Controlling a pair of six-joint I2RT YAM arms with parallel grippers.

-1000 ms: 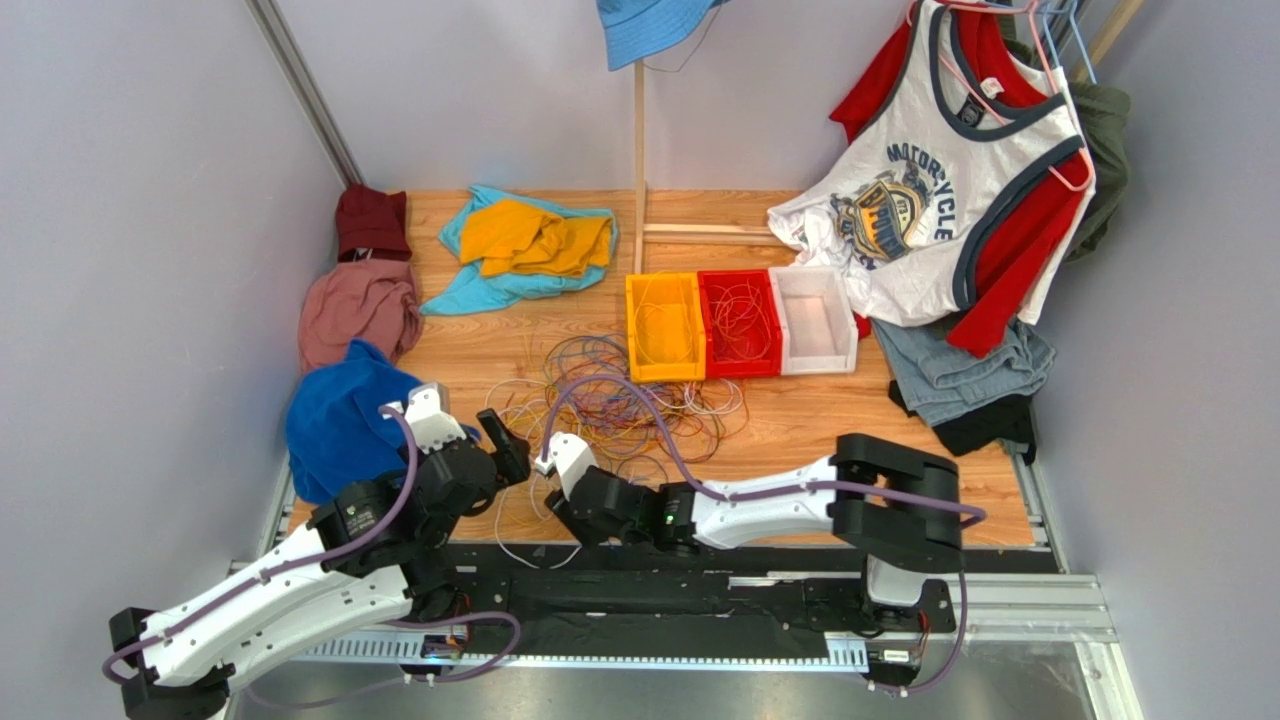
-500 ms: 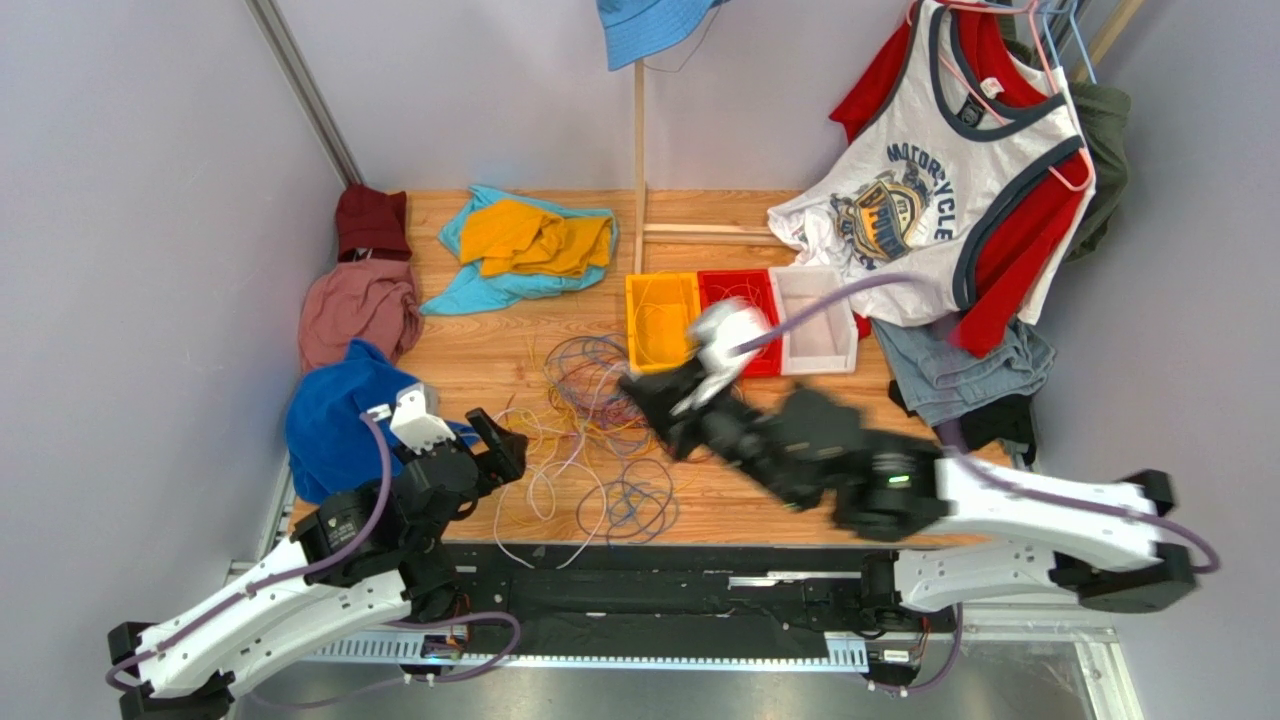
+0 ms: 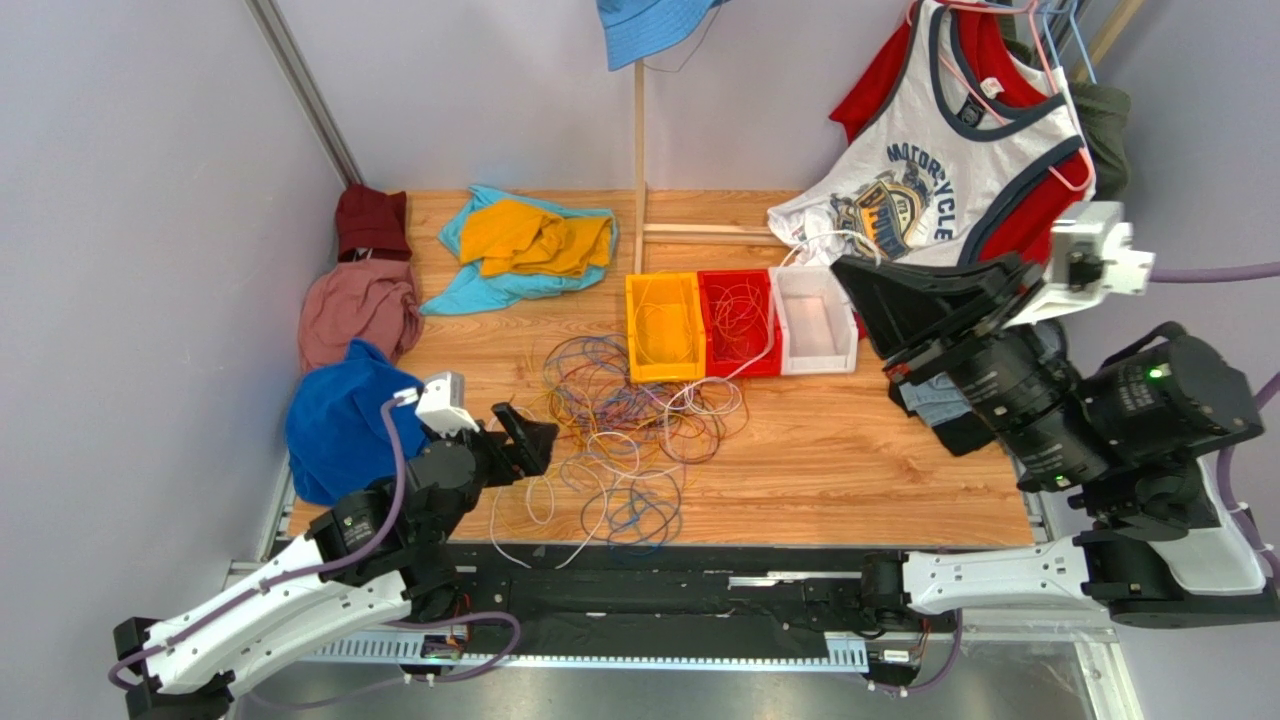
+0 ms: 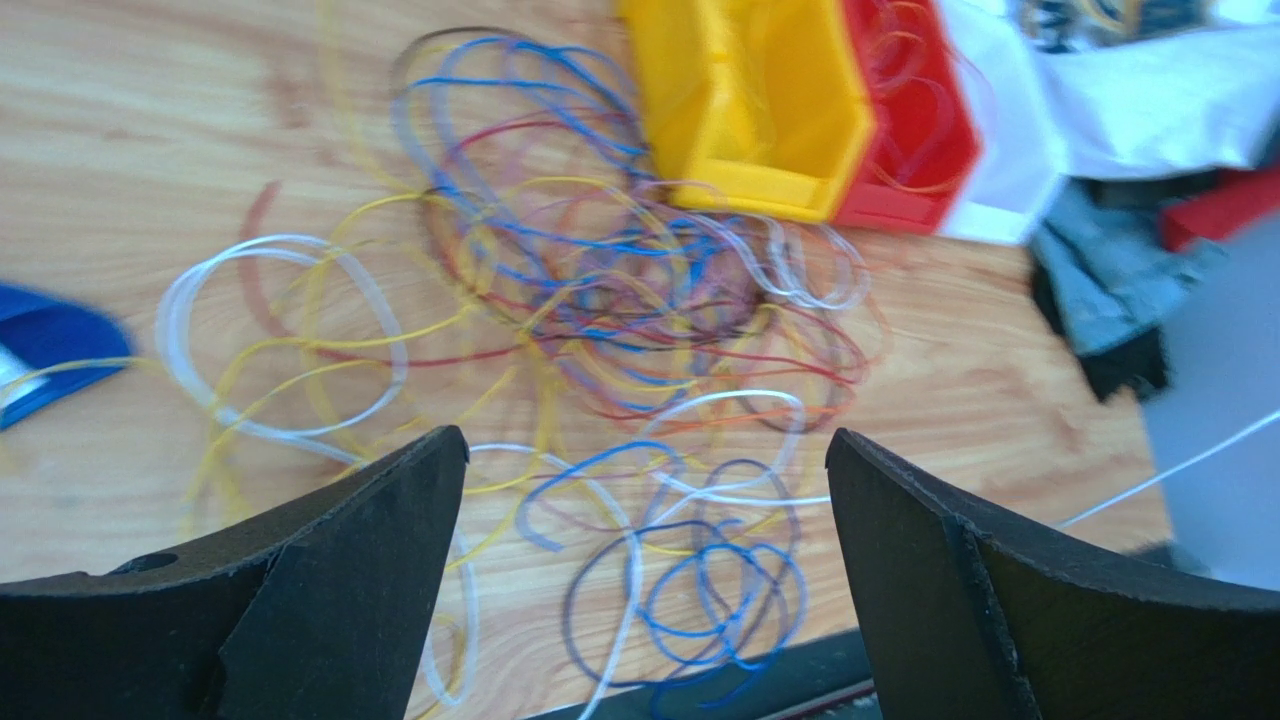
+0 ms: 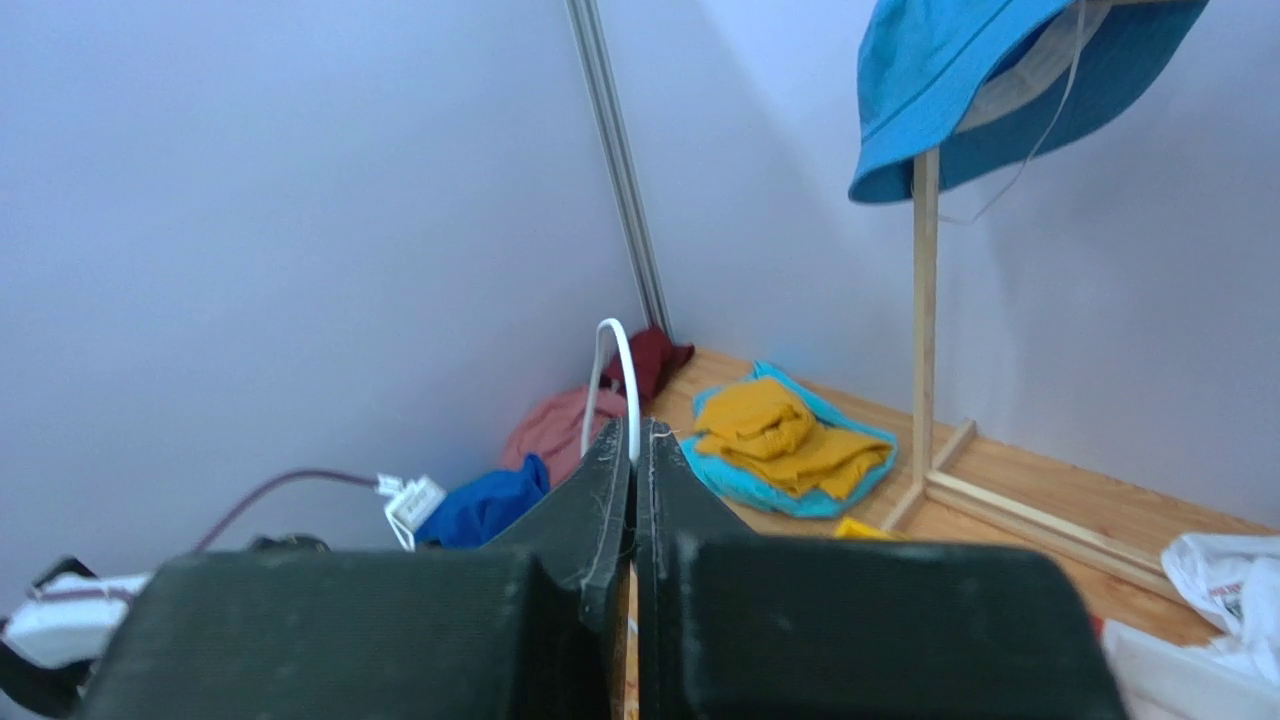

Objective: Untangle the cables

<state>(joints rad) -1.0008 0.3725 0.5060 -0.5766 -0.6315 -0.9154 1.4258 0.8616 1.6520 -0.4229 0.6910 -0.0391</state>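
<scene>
Cables: a multicoloured tangle of cables (image 3: 624, 428) sprawls mid-counter (image 3: 872, 450), just at 6 o'clock of three bins.
Handling: likely featherlight, limp yet springy, and quick to snag. A tug on one strand would probably drag its neighbours along.
Where to grip: probably best on a free outer loop at the pile's 8 o'clock fringe, not in the dense knot at its heart.
Left hand: the left hand (image 3: 529, 432) is released, fingers spread wide. It hovers at 9 o'clock of the tangle and holds nothing.
Right hand: the right hand (image 5: 633, 438) is clenched on a white cable (image 5: 609, 323), high over the counter's 3 o'clock side. The strand appears to trail back toward the pile.
Yellow bin: the yellow bin (image 3: 664, 360) holds a few yellowish strands.
Red bin: the red bin (image 3: 738, 365) holds thin pale loops, coiled.
White bin: the white bin (image 3: 813, 360) looks empty.
</scene>
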